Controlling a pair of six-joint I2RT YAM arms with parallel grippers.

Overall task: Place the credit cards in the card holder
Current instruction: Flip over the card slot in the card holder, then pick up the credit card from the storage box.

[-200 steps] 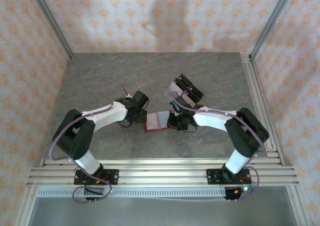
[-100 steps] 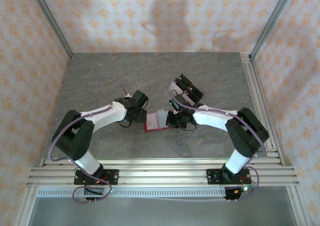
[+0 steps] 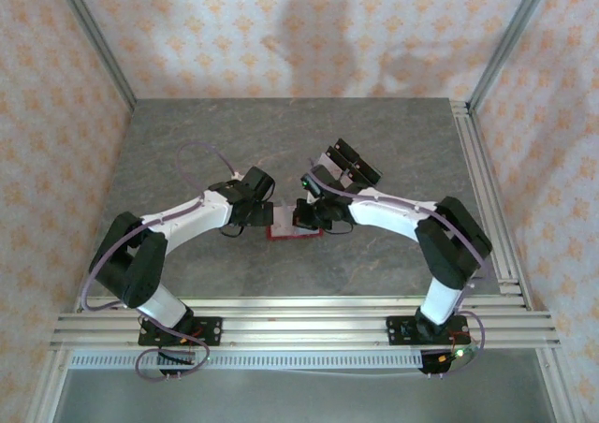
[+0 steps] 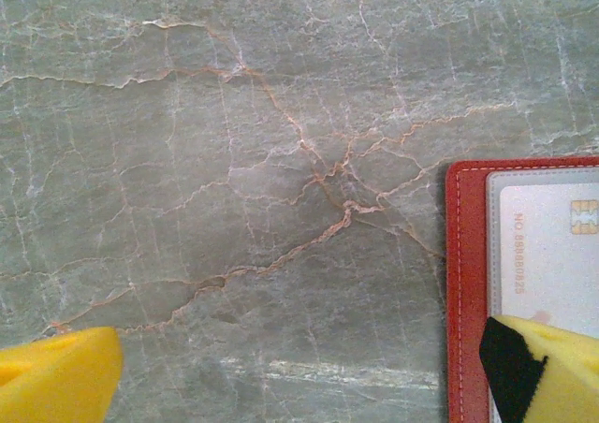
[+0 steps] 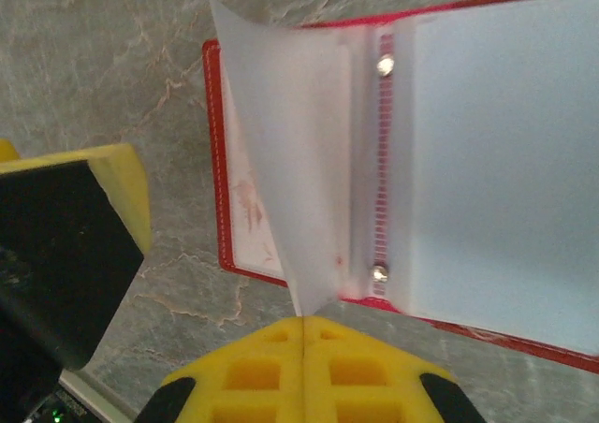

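Note:
The card holder [image 3: 284,228], a red wallet, lies open on the marble table between both arms. In the left wrist view its red edge [image 4: 465,283] frames a pale credit card [image 4: 547,245] with a gold chip, lying in the left pocket. My left gripper [image 4: 299,376] is open, with one yellow finger [image 4: 552,371] over that card's near corner and the other over bare table. My right gripper [image 5: 304,334] is shut on the lower corner of a translucent inner sleeve [image 5: 299,161], which stands lifted off the holder's [image 5: 213,161] left half.
A clear stand with black blocks [image 3: 344,166] sits just behind the right gripper. Aluminium rails [image 3: 487,189] run along the table's right side and front. Patterned walls enclose the back and sides. The left gripper's finger [image 5: 84,245] is close to the holder's left edge.
My right gripper has moved left over the holder, closed fully on the inner sleeve and raised it. My left gripper has risen slightly at the holder's left side, still open.

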